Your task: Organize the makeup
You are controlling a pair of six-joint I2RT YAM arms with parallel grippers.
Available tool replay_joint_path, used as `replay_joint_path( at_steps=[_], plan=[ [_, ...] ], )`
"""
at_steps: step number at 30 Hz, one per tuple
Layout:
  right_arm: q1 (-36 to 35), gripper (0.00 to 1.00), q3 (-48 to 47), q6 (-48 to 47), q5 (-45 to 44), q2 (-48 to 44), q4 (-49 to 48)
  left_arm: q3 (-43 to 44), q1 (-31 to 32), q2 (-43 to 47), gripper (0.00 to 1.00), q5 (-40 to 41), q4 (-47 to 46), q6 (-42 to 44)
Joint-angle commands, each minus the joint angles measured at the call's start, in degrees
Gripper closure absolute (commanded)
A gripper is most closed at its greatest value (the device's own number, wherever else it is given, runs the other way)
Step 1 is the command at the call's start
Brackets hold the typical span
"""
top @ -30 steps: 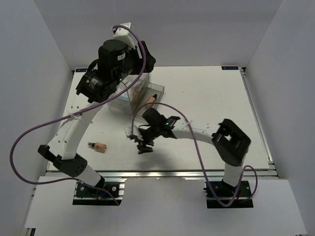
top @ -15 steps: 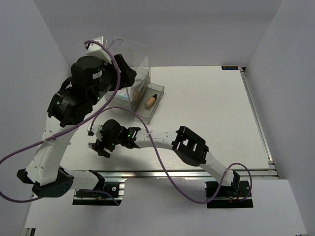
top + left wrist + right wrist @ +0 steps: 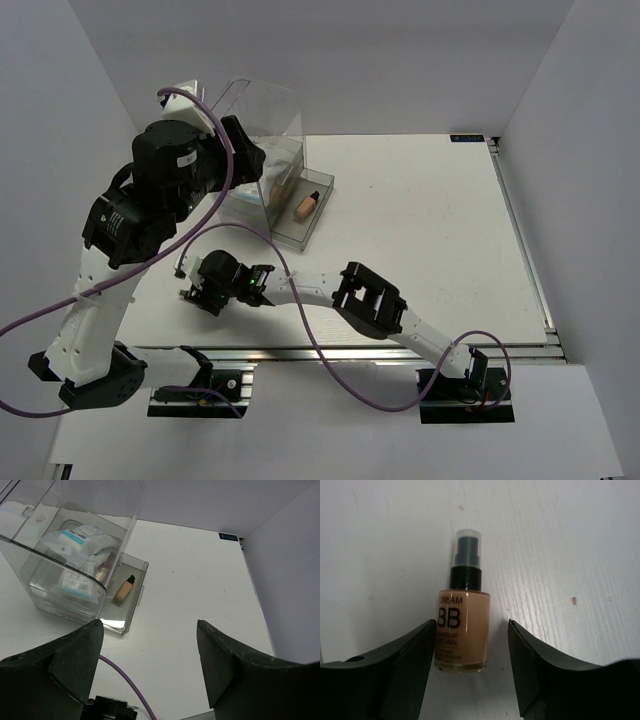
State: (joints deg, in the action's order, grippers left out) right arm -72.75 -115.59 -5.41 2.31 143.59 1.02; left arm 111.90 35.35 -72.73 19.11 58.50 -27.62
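Observation:
A tan BB cream foundation bottle (image 3: 462, 630) with a dark pump and clear cap lies flat on the white table. My right gripper (image 3: 472, 625) is open, one finger on each side of the bottle and apart from it. In the top view the right gripper (image 3: 194, 290) sits low at the table's near left and hides the bottle. My left gripper (image 3: 150, 625) is open and empty, raised beside the clear box (image 3: 272, 150). White-and-blue packets (image 3: 80, 537) lie in the box. Another foundation bottle (image 3: 124, 589) lies in its open drawer (image 3: 131, 614).
The clear box's open drawer (image 3: 318, 218) sticks out toward the table's middle, with the second bottle (image 3: 305, 205) in it. The right arm stretches low across the near side. A purple cable (image 3: 127, 680) hangs under the left gripper. White walls enclose the table.
My right arm has swept left from the table's middle to the loose foundation bottle and now straddles it. My left arm has pulled back and left from over the box.

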Motion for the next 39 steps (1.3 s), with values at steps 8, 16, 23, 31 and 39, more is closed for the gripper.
replay_joint_path(
  at_steps=[8,16,23,31,39],
  plan=[
    [-0.55,0.88,6.24,-7.68,3.14,-3.31,-5.50,-3.00,-0.20,3.91,0.15,2.42,-0.40,0.37],
    [4.62,1.00,30.20,-12.33,11.64,-24.18,-17.63,-7.11,-0.20,6.89,0.14,4.44,-3.47,-2.00],
    [16.30,1.00,51.05,-25.15,27.22,-45.74,-6.20,-21.27,-0.20,13.66,0.12,6.99,-12.53,-5.86],
    [30.80,1.00,59.34,-40.89,24.68,-57.81,-3.13,-30.85,-0.28,15.86,0.12,8.13,-19.64,-8.68],
    [35.57,1.00,47.85,-53.46,19.59,-44.21,-2.95,-38.67,-0.46,16.65,0.12,8.22,-23.43,-12.02]
  ],
)
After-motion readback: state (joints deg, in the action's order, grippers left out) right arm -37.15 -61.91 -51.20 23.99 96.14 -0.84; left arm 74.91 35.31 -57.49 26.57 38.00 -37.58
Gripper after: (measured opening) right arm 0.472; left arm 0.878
